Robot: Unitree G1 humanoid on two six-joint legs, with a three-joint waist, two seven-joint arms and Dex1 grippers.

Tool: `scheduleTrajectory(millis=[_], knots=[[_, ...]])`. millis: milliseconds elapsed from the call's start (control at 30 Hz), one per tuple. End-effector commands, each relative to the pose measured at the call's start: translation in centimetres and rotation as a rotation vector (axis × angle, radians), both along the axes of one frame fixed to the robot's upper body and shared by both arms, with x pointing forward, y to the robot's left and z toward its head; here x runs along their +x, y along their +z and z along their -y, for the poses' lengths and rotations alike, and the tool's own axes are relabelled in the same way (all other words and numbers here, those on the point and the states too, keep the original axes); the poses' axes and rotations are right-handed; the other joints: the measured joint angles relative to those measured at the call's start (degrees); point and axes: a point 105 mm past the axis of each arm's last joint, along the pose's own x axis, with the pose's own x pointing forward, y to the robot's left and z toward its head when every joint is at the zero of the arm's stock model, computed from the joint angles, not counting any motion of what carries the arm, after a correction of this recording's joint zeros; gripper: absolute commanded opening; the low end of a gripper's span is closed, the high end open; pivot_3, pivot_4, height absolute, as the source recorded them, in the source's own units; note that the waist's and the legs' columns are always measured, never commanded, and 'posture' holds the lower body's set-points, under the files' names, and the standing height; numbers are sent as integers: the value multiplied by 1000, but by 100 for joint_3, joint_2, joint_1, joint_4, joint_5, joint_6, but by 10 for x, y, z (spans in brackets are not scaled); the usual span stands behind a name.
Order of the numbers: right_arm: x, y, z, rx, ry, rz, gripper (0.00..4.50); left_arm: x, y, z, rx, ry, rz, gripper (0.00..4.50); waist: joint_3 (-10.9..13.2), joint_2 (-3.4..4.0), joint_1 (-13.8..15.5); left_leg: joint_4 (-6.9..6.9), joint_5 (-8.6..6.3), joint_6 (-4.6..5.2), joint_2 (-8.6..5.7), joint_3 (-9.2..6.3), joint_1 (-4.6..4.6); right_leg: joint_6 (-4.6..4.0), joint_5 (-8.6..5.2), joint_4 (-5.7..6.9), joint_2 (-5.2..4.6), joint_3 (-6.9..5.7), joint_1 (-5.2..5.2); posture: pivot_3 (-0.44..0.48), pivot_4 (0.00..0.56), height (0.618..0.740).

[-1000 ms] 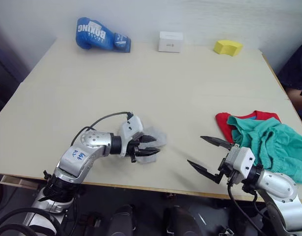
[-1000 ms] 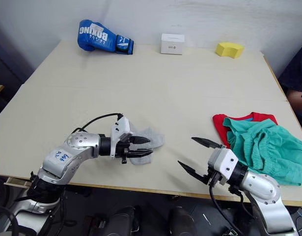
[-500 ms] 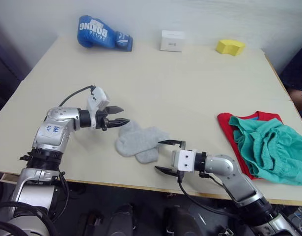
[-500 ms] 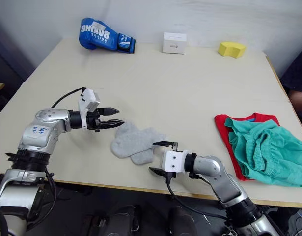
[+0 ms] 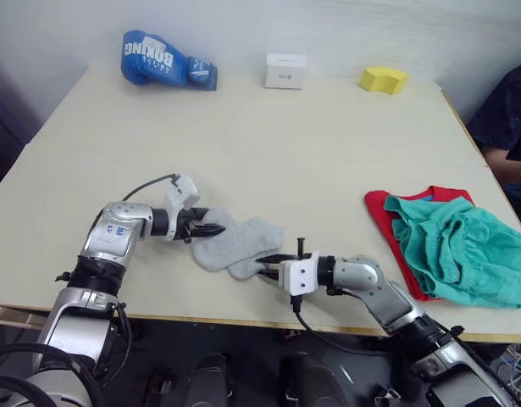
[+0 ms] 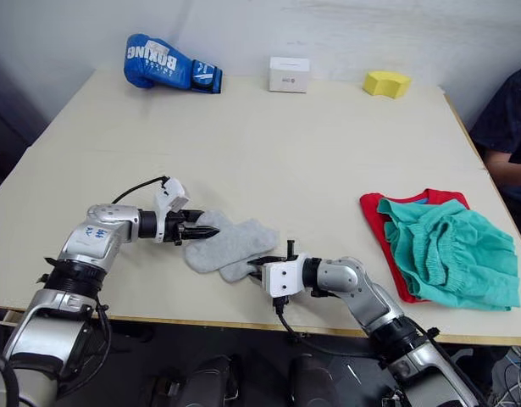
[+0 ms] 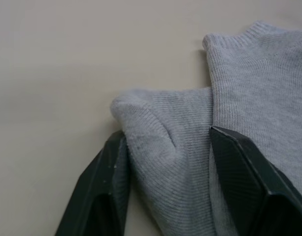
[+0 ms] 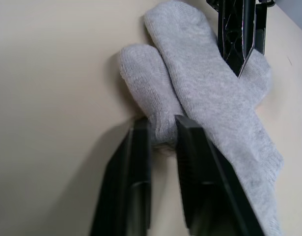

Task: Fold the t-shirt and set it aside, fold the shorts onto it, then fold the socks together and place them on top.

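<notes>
The light grey socks [image 5: 240, 244] lie flat, one overlapping the other, near the table's front edge. My left gripper [image 5: 213, 229] is at their left end, and its fingers [image 7: 111, 162] are closing on a bunched fold of sock [image 7: 165, 147]. My right gripper [image 5: 271, 259] is at their front right end, shut on the tip of one sock [image 8: 151, 93]. The red t-shirt [image 5: 385, 219] lies at the right of the table. On top of it are the rumpled teal shorts [image 5: 459, 250].
A blue boxing glove [image 5: 163, 59], a white box [image 5: 285, 70] and a yellow sponge [image 5: 383, 80] line the table's far edge. A person's arm [image 5: 507, 119] shows at the right side. The socks lie close to the table's front edge [image 5: 243, 320].
Both grippers stood open beside the flat socks half a second ago. The left has moved in and is closing on their left end, and the right has shut on their front right end.
</notes>
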Motion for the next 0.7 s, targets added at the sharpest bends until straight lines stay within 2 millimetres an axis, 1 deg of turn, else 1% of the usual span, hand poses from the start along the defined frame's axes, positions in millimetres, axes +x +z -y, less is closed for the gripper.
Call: scheduleTrajectory(millis=[33,133,167,200,267,300,400,500,567,600,633,667,700], knots=[[13,1,17,-13,-49,0,0,-9,-3,0,-7,9,-11,1191,0,0,-8,0,1,-1,0,0,0,0,0,0,0,1,0,0,150,740],[19,8,36,-31,-48,17,0,-18,-3,4,-14,11,-7,247,0,0,0,0,0,-1,0,0,0,0,0,-1,-2,1,1,0,150,740],[20,10,43,-38,-45,17,0,-21,-2,5,-14,17,-1,20,0,0,8,0,0,0,0,1,0,0,0,-4,-4,2,2,0,150,740],[23,12,54,-57,-42,21,0,-25,0,8,-21,24,7,20,0,0,11,0,-1,1,-1,-1,0,1,0,-8,-7,0,7,0,150,740],[26,13,66,-77,-37,23,0,-30,1,12,-29,38,15,20,0,0,13,-1,-7,10,-8,-3,0,5,3,-15,-14,-1,11,0,150,740],[29,15,71,-89,-33,28,0,-38,3,18,-46,27,0,20,0,0,6,0,-7,11,-8,-3,0,8,4,-20,-16,-1,14,0,150,740],[39,19,78,-88,-33,31,0,-53,8,28,-75,30,-14,20,3,-1,-17,-2,-8,10,-8,-3,0,12,6,-26,-16,0,16,0,150,740],[49,17,80,-89,-44,20,0,-61,6,34,-96,88,-12,20,3,0,-35,-4,-6,7,-3,-2,1,11,6,-25,-9,1,13,0,150,740],[51,18,81,-77,-44,-8,0,-64,2,34,-109,136,-34,20,3,0,-31,-5,-2,2,-2,-3,5,11,6,-21,-8,1,15,0,150,740],[50,17,82,-60,-41,-56,251,-65,-1,31,-113,174,-62,268,4,0,-29,-4,-2,1,0,-3,6,11,6,-21,-6,0,16,0,150,740],[48,16,84,-68,-33,-57,520,-69,-4,28,-98,183,-76,543,4,0,-20,-5,-2,2,0,-4,7,11,6,-21,-6,1,17,0,150,740],[47,16,85,-74,-28,-58,742,-70,-5,24,-82,203,-69,737,4,0,-19,-4,-2,2,0,-4,7,11,6,-21,-6,1,17,0,150,740],[46,16,86,-79,-24,-55,1051,-70,-5,21,-72,216,-60,1027,4,0,-14,-5,-2,2,0,-5,7,11,6,-23,-6,0,16,0,150,740]])
